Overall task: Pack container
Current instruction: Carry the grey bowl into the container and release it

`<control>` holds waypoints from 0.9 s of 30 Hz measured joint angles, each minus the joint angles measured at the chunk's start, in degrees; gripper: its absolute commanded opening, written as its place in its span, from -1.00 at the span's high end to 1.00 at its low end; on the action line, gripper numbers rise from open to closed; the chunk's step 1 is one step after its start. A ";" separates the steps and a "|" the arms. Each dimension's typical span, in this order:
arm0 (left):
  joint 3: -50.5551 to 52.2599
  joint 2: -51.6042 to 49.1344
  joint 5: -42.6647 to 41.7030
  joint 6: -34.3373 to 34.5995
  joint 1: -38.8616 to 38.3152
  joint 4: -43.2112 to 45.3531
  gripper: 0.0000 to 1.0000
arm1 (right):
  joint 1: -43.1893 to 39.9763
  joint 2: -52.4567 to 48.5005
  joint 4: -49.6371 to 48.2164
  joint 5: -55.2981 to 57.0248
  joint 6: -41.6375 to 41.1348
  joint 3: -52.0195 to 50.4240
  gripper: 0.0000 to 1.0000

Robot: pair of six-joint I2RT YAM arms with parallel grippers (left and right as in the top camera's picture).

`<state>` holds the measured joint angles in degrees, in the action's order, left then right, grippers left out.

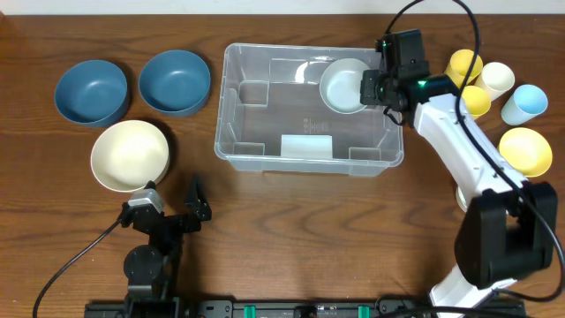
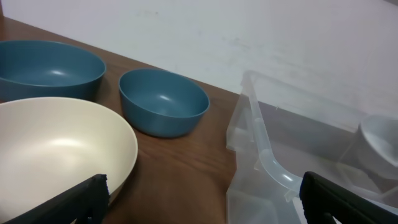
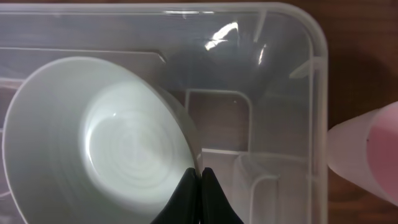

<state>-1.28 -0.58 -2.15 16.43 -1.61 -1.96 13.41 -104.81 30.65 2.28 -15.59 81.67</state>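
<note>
Here the clear container [image 1: 265, 124] sits mid-table, with two blue bowls [image 1: 175, 81] and a cream bowl [image 1: 130, 155] to its left and cups [image 1: 494, 79] to its right. The right gripper [image 1: 375, 87] hangs over the container's far right corner, jaws pinched narrow on the rim of a pale bowl [image 1: 342, 87] inside it. The left gripper [image 1: 192, 205] sits near the cream bowl, jaws wide, holding nothing.

White right arm [image 1: 459, 146]; black fingers [image 3: 180, 202]; maybe green LED [image 1: 422, 86].

Blue bowl [image 1: 91, 92], second blue bowl [image 1: 175, 81], cream bowl [image 1: 130, 155] (nearest) left; cups [image 1: 496, 79] right.
</note>
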 measured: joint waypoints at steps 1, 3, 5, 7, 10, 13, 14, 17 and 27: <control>0.00 0.00 0.02 0.00 0.00 0.00 -0.96 | 0.00 -0.70 -0.37 0.33 0.13 0.04 0.97; 0.00 0.00 0.00 0.00 0.00 0.00 -0.96 | 0.00 -1.86 -0.94 0.81 0.22 0.04 0.97; 0.00 0.00 0.00 0.00 0.00 0.00 -0.96 | 0.00 -2.99 -1.73 1.09 0.24 0.04 0.97; 0.00 0.00 0.02 0.00 0.00 0.00 -0.96 | 0.00 -3.98 -2.19 1.27 0.35 0.07 0.97; 0.00 0.00 0.02 0.00 0.00 0.00 -0.96 | 0.00 -5.27 -2.91 1.55 0.37 0.07 0.98; 0.00 0.00 0.00 0.00 0.00 0.00 -0.96 | 0.00 -6.12 -3.85 2.34 0.39 0.07 0.97; 0.00 0.00 0.02 0.00 0.00 0.00 -0.96 | 0.00 -6.29 -4.22 2.54 0.39 0.07 0.98; 0.00 0.00 0.00 0.00 0.00 0.00 -0.96 | 0.00 -6.97 -5.33 2.99 0.61 0.11 0.98; 0.00 0.00 0.00 0.00 0.00 0.00 -0.96 | 0.00 -9.31 -7.76 4.26 1.77 0.79 0.63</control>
<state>-1.28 -0.58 -2.15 16.43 -1.61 -1.96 13.41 -114.13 22.90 6.55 -13.82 82.46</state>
